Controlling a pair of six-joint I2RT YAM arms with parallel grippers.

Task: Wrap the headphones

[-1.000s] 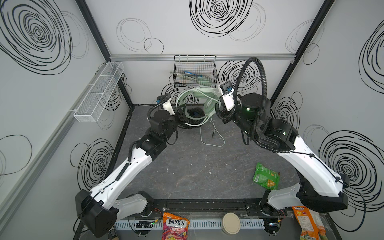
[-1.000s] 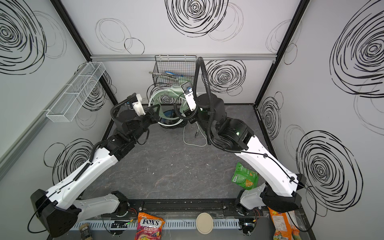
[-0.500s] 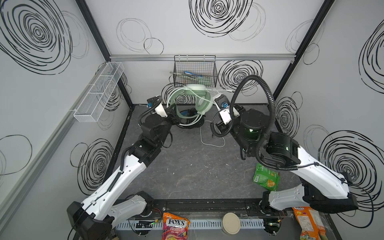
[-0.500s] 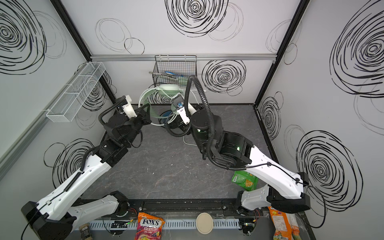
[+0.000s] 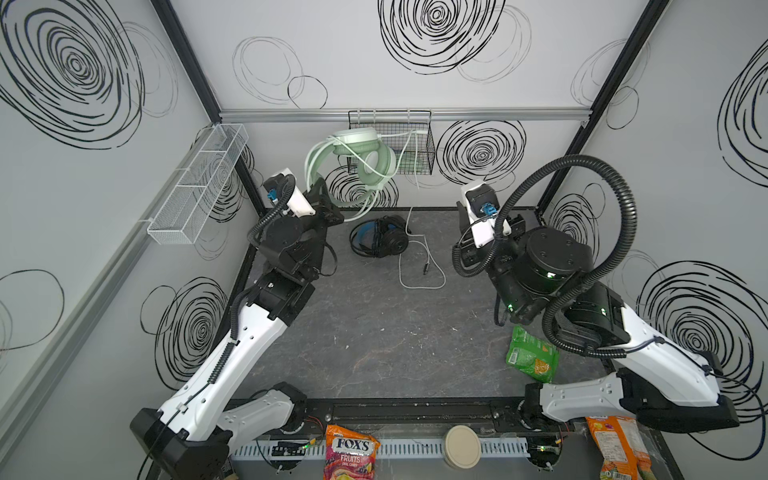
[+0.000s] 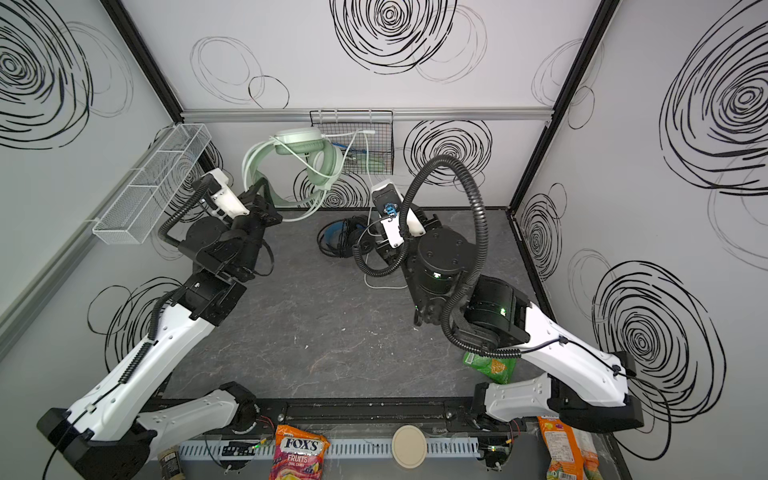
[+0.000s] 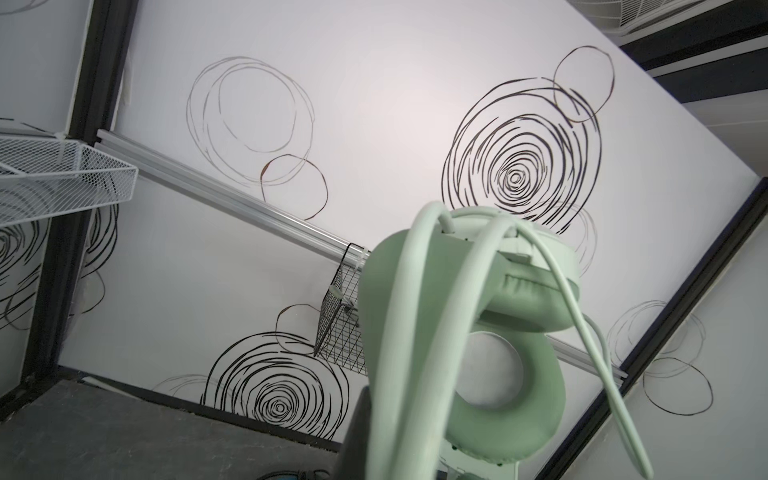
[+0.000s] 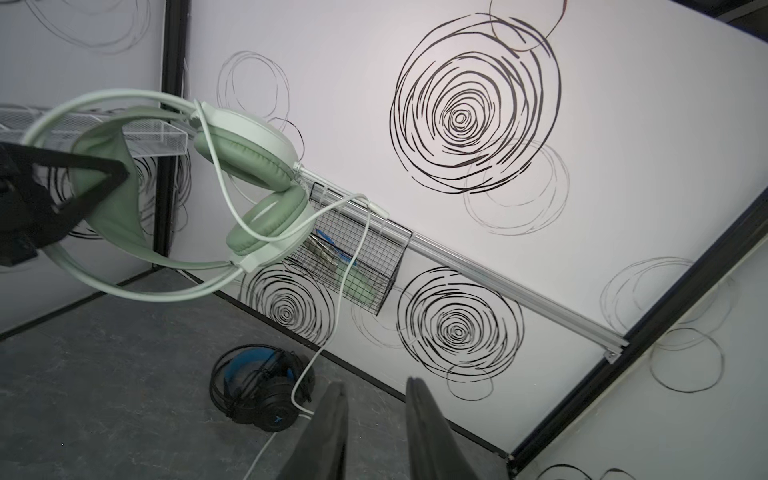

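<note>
Pinching the mint-green headphones (image 5: 365, 160) by the padded headband with the left gripper (image 5: 320, 192), closed all the way down on the band. Holding them up in the air, well clear of the table (image 5: 374, 340), just in front of the black wire basket (image 5: 419, 162) on the back wall. Hanging with the 2 earcups close together. Trailing a pale cable (image 5: 420, 287) from the upper earcup: 1 loose strand draped across the cushions, then over to the basket front, then straight down to the table. Cannot tell whether resting on the basket rim or only passing before it. Ending on the table in a loose loop with the plug inside. Hovering with the right gripper (image 8: 376, 384) near the back right of the table, partly parted, a clear gap between the 2 fingers and nothing in it; apart from cable and both headsets. Lying flat on the table by the back wall, below the raised set: black headphones (image 5: 380, 239) with blue headband, black cable strands crossing it, pale cable passing just beside.
</note>
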